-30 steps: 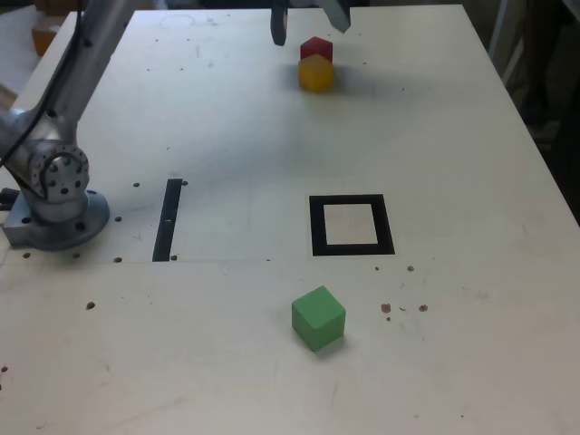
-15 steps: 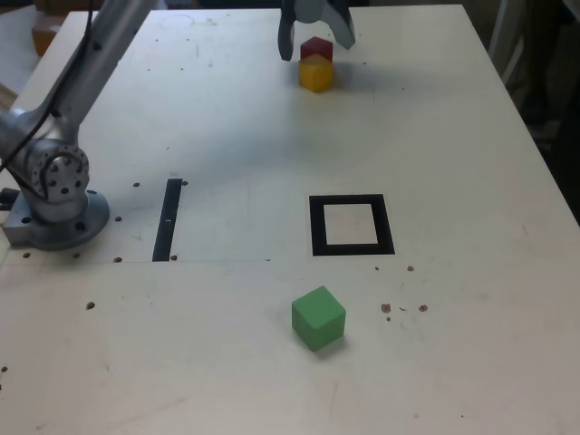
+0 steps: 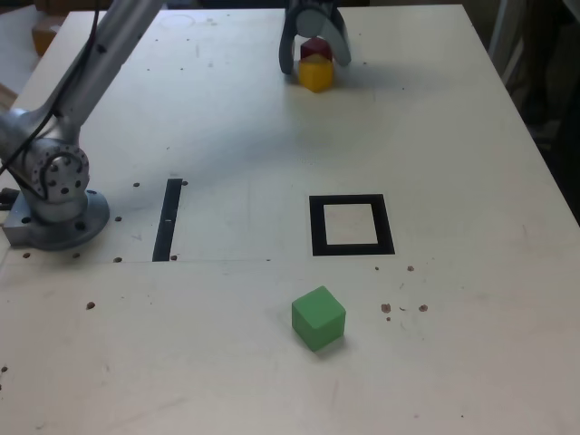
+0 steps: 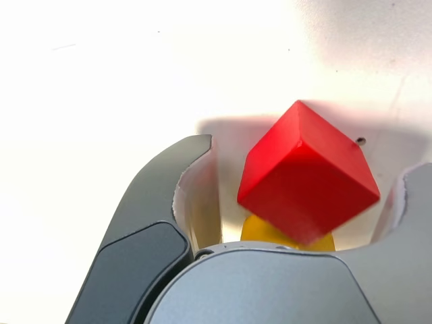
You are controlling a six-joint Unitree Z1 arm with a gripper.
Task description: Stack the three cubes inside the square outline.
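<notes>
Far across the white table (image 3: pixel 227 344), at about twelve o'clock from the black square outline (image 3: pixel 352 226), the gripper (image 3: pixel 314 57) hangs over two cubes. The red cube (image 3: pixel 316 46) sits just behind the yellow cube (image 3: pixel 315 74), and the two dark fingers (image 3: pixel 287 56) stand one on each side of the pair. In the wrist view the red cube (image 4: pixel 307 172) sits turned cornerwise between the fingers (image 4: pixel 152 236), a sliver of the yellow cube (image 4: pixel 283 235) showing beside it, with pale gaps on both sides, so the jaws are spread and clasp nothing.

The square outline lies near the middle of the table with its pale centre bare. The green cube (image 3: pixel 318 318) rests alone at about seven o'clock from the outline, near it but apart, nearer the camera. A thin black strip (image 3: pixel 169 218) lies at nine o'clock from the outline, well apart, and the arm's grey base (image 3: pixel 56 204) stands beyond it at the exterior view's left edge.
</notes>
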